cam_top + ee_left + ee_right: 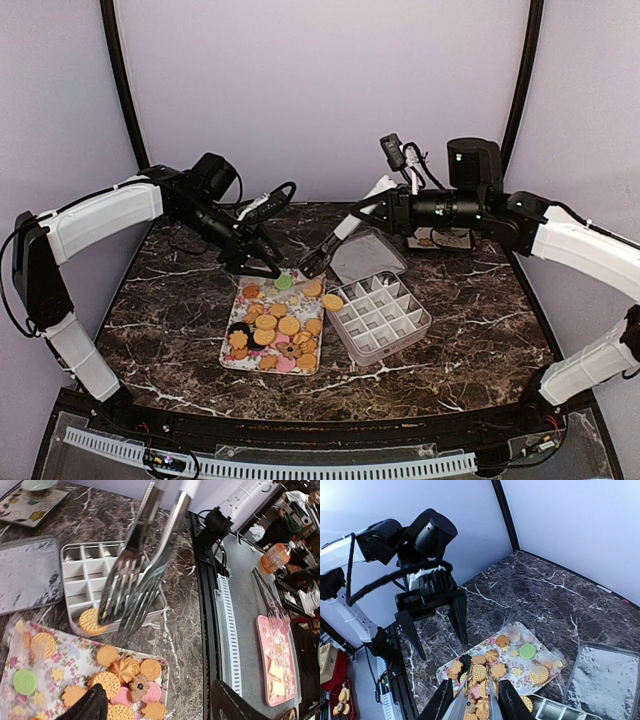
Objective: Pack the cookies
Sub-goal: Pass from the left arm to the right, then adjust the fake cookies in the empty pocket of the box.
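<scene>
L end effector (441,647) hangs spread & empty by far end of tray (228,360), R end effector (476,707) pinches tongs (135,595) above box (400,343), cookies (275,330) mostly piled on tray w/ one at box corner, light, stiff, crumbly I'd say, so nip edges gently w/ tong tips.

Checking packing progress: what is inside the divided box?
One round tan cookie lies in a corner cell of the divided box. The other visible cells look empty. In the left wrist view the tongs cover several cells, though the top view shows nothing in them.
</scene>
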Robot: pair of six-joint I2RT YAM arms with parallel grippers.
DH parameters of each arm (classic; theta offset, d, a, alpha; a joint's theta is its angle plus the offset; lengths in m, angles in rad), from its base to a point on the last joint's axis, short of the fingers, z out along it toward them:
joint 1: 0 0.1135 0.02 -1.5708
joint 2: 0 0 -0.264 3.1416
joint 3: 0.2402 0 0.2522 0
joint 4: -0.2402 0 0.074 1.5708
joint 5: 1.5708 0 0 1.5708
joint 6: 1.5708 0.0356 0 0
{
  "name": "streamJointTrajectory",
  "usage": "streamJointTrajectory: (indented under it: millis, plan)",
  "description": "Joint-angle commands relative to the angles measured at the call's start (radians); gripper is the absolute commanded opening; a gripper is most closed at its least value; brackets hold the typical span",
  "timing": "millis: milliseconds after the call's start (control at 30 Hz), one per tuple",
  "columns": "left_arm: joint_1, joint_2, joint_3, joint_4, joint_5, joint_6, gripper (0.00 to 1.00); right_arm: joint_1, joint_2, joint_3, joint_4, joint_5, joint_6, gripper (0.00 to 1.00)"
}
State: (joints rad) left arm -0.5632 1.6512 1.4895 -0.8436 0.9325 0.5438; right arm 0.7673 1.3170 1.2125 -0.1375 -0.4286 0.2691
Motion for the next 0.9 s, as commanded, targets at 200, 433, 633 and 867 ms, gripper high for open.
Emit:
streamJointTrajectory:
  millis: [200,433,633,867]
  plan:
    - [0.239,-0.174,-0.134,0.029,-0.086,-0.08,0.77,0.16,-0.029,-0.08,-0.045,0.431,-0.166,0.27]
    - [0.284,-0.236,-0.234,0.034,-0.076,-0.065,0.78,0.206,-0.002,-0.103,-0.015,0.488,-0.186,0.28]
    - [0.286,-0.24,-0.237,0.034,-0.046,-0.066,0.78,0.229,0.023,-0.101,-0.009,0.531,-0.207,0.38]
    - [0.287,-0.231,-0.234,0.027,-0.049,-0.055,0.78,0.238,0.046,-0.101,0.022,0.525,-0.202,0.39]
